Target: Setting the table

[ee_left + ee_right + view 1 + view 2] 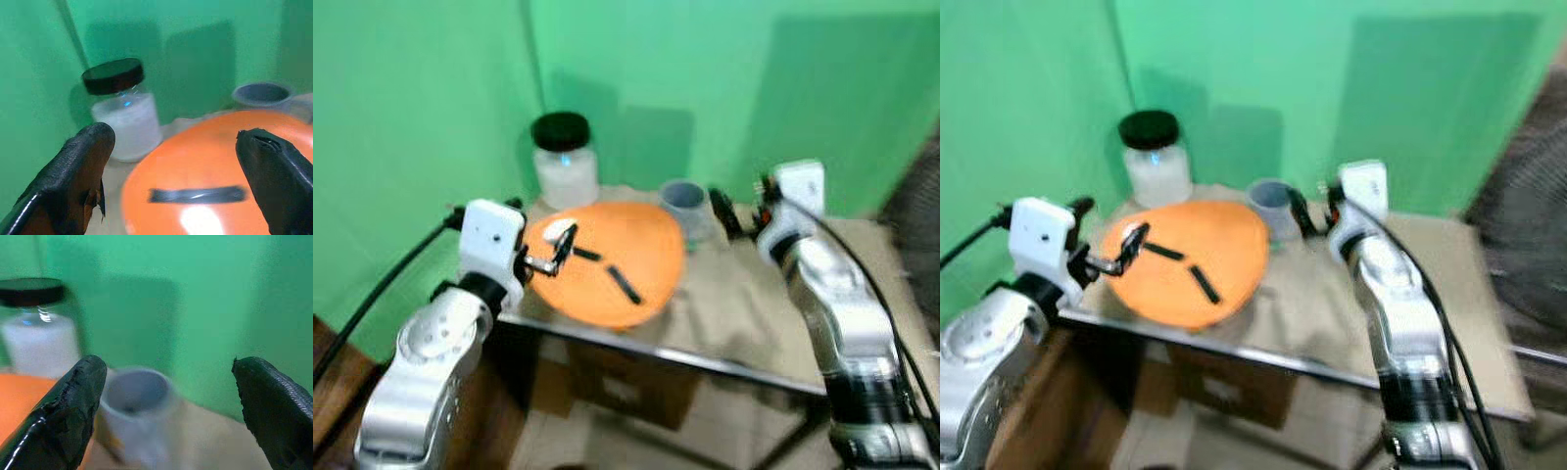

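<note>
A round orange balloon rests on the cloth-covered table (744,304), bearing two black strips. Just right of its far edge stands an upright grey cup (686,204); a black-lidded clear jar (564,162) stands far left.

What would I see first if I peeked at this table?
The big orange balloon on the left part of the table, with two black strips on it. Behind it, against the green wall, stands a jar with a black lid, and a grey cup sits beside the balloon. The left gripper hovers open over the balloon's edge; the right gripper is open by the cup.

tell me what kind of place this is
Probably a staged test corner rather than a lived-in dining room: plain green backdrop walls, one small cloth-covered table, and on it an orange balloon, cup and jar.
</note>
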Controlling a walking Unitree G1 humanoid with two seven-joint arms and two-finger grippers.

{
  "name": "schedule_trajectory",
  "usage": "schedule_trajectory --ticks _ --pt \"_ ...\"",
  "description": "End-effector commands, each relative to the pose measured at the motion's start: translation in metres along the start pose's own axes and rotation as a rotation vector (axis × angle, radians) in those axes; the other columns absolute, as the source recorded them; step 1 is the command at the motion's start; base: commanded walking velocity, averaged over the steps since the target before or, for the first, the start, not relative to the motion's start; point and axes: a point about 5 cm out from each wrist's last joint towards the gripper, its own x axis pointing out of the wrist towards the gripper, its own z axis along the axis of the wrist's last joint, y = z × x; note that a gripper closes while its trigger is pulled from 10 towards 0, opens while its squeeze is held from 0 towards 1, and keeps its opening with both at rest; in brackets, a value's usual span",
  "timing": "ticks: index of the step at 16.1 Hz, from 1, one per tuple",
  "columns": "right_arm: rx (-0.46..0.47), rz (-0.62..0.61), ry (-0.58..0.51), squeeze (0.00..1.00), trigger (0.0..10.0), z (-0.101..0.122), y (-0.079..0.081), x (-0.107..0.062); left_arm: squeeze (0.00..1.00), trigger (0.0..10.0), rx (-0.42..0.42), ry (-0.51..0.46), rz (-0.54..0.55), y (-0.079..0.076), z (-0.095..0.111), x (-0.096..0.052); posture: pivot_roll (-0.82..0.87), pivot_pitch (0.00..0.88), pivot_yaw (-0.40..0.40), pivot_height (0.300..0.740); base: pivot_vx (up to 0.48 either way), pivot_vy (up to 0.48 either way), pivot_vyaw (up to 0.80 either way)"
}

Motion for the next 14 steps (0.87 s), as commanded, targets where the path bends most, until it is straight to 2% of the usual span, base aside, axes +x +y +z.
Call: schedule_trajectory --ticks 1,3,6,7,8,9,10,13,14 --pt "-0.015 0.023 0.02 0.0 10.0 -0.003 -0.002 0.005 0.0 10.0 -0.008 0.003 -0.059 -0.006 0.0 0.004 0.04 0.0 0.047 0.74 0.0 0.0 0.0" --pt "-0.001 0.016 0.073 0.0 10.0 -0.003 -0.018 0.026 0.0 10.0 0.011 -0.017 -0.171 -0.017 0.005 0.014 0.01 0.0 0.074 0.74 0.0 0.0 0.0" --pt "0.016 0.02 0.089 0.0 10.0 0.003 -0.036 0.042 0.0 10.0 0.03 -0.049 -0.275 -0.024 0.01 0.023 -0.03 0.0 0.094 0.74 0.0 0.0 0.0" --pt "0.05 0.035 0.099 0.64 10.0 0.004 -0.039 0.044 0.0 10.0 0.042 -0.053 -0.303 -0.026 0.01 0.025 -0.03 0.0 0.099 0.74 0.0 0.0 0.0" --pt "0.058 0.038 0.123 1.0 10.0 0.003 -0.042 0.047 0.0 10.0 0.043 -0.057 -0.337 -0.03 0.01 0.026 -0.04 0.0 0.097 0.74 0.0 0.0 0.0" --pt "0.047 0.08 0.144 1.0 10.0 0.001 -0.043 0.049 0.0 10.0 0.041 -0.065 -0.387 -0.034 0.012 0.027 -0.04 0.0 0.089 0.74 0.0 0.0 0.0" --pt "-0.008 0.089 0.167 1.0 10.0 0.001 -0.046 0.05 0.0 10.0 0.038 -0.068 -0.417 -0.037 0.012 0.027 -0.04 0.0 0.08 0.74 0.0 0.0 0.0" --pt "-0.081 0.132 0.209 1.0 10.0 -0.003 -0.054 0.05 0.0 10.0 0.026 -0.044 -0.477 -0.043 0.007 0.025 -0.03 0.0 0.056 0.74 0.0 0.0 0.0" --pt "-0.122 0.167 0.249 0.0 10.0 -0.008 -0.059 0.046 0.0 10.0 0.028 -0.024 -0.517 -0.045 0.003 0.021 -0.03 0.0 0.049 0.74 0.0 0.0 0.0"
